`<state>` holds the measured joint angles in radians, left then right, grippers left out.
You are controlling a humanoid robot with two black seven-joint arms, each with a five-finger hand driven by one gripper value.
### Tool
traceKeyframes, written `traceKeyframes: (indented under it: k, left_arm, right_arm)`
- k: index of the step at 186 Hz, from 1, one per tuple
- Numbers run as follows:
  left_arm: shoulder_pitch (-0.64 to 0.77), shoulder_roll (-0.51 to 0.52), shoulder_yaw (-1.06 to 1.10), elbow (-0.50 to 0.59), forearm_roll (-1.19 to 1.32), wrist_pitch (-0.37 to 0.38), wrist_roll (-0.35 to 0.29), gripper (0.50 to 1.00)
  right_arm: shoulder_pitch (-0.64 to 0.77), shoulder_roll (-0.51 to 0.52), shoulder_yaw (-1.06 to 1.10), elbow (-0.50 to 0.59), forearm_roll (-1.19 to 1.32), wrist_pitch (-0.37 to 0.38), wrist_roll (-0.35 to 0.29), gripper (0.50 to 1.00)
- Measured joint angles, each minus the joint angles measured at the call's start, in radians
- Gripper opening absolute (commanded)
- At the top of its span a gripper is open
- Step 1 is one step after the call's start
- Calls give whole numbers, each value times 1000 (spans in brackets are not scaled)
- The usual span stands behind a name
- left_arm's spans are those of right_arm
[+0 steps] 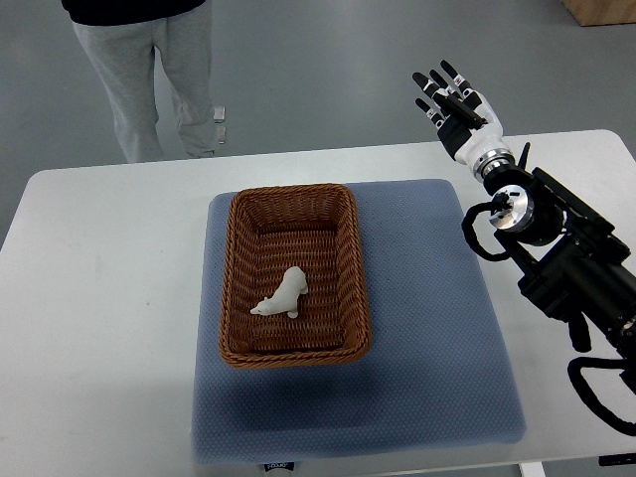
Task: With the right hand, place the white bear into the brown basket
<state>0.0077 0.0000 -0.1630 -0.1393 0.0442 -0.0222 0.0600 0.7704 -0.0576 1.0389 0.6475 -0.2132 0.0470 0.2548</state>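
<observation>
You can see the white bear [282,294] already lying inside the brown basket [237,273], on its floor toward the near half, seemingly on its side, though it is too small to tell for sure. The basket sits on a blue-grey mat [427,318] spread over the white table [99,298]. Your right robot hand [455,99] is raised above the table's far right corner, well apart from the basket, fingers extended and holding nothing. A person's legs [149,70] in grey trousers stand beyond the table's far edge.
</observation>
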Motion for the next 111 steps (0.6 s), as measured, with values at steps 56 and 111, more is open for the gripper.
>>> traceKeyframes:
  k: [56,111]
  left_arm:
    - [0,0,0,0,0,0,0,1000]
    - [0,0,0,0,0,0,0,1000]
  right_arm:
    - [-27,-11,-4,-72,14,84,50,923]
    - [-48,-16,-16,-104,6,87,53,924]
